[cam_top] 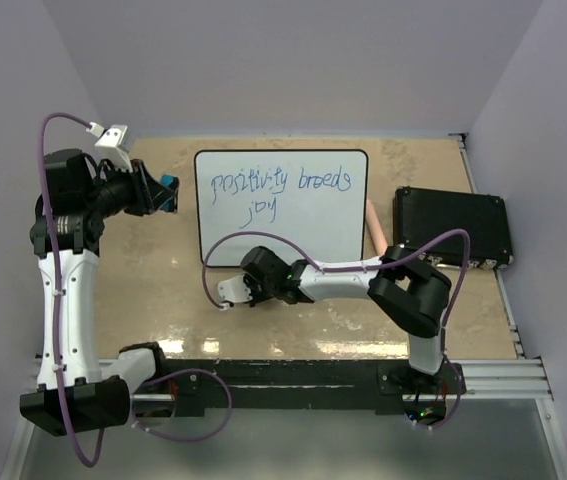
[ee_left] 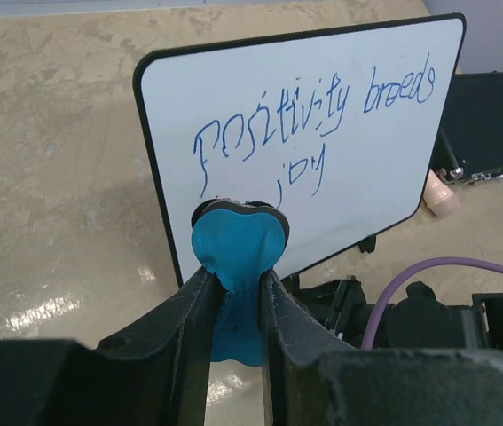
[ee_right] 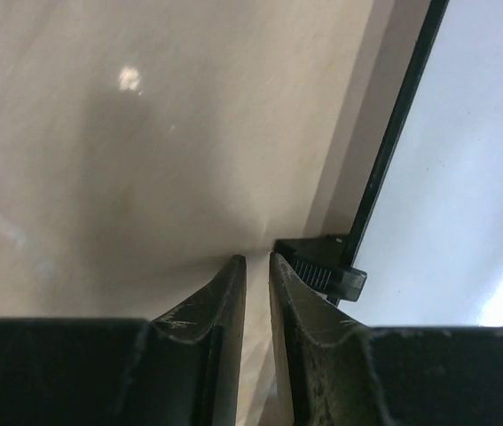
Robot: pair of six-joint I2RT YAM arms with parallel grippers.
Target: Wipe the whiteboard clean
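A black box is sitting at the right side of the table. A small pink object (too small to identify) is lying between the box and the right edge of the whiteboard. The whiteboard is sitting at the far middle of the table on small black feet and is carrying 2 lines of blue handwriting. The right arm is stretching leftward across the table along the board's near edge, and a purple cable is arching over it.

Only the top view is taking in both arms and the whole board at once. The left wrist view is showing the left gripper pinching a blue eraser tightly between its 2 fingers, with the writing readable beyond it. The right wrist view is showing the right gripper low over the table. Its fingers are drawn nearly together with only a slim gap and nothing between them. The board's black rim and 1 foot are lying just right of its fingertips.

From above, the eraser is hanging just left of the board's left edge, near its far corner, apart from the white surface.
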